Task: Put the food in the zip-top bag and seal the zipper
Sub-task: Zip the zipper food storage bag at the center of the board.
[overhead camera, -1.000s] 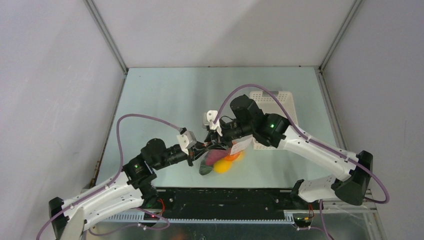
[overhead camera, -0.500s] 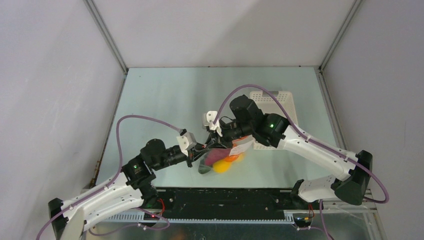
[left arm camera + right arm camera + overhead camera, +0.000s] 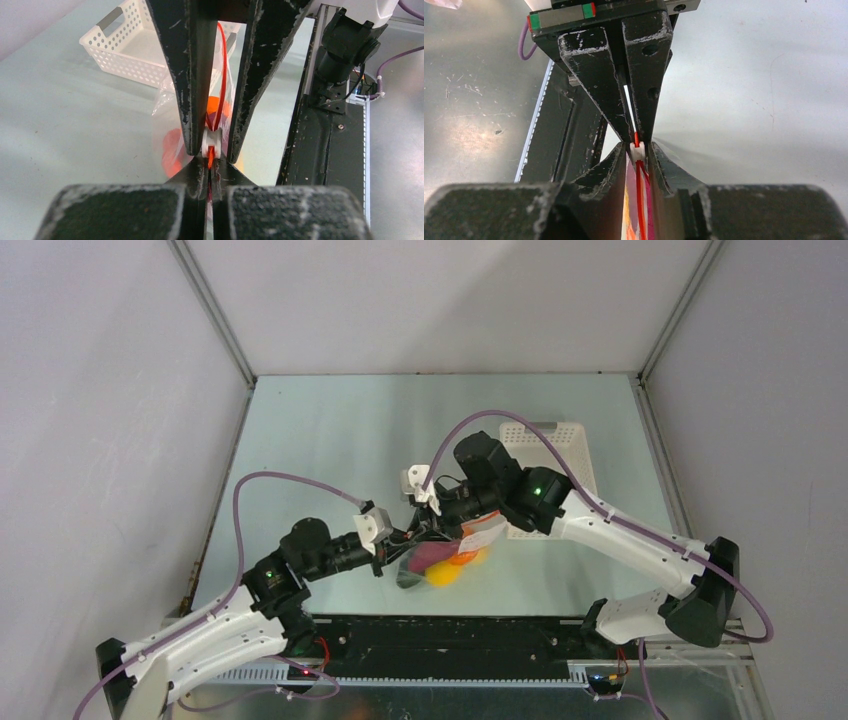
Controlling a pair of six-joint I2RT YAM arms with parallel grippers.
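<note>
The clear zip-top bag [image 3: 441,563] hangs between both grippers near the table's front middle. Inside it show a yellow lemon [image 3: 444,576], an orange [image 3: 463,557], a purple piece [image 3: 430,554] and a dark-green piece [image 3: 408,578]. My left gripper [image 3: 399,543] [image 3: 210,163] is shut on the end of the orange-red zipper [image 3: 223,65]. My right gripper [image 3: 427,531] [image 3: 638,150] is shut on the zipper's white slider [image 3: 637,150], tip to tip with the left one. The zipper [image 3: 639,200] runs back between my right fingers.
A white slotted basket [image 3: 572,442] stands behind the right arm; it also shows in the left wrist view [image 3: 125,50]. The black base rail [image 3: 450,635] runs along the table's near edge, just in front of the bag.
The right arm has shifted slightly left, bringing the slider up against the left gripper. The bag has swung a little with it. The left arm has hardly moved.
</note>
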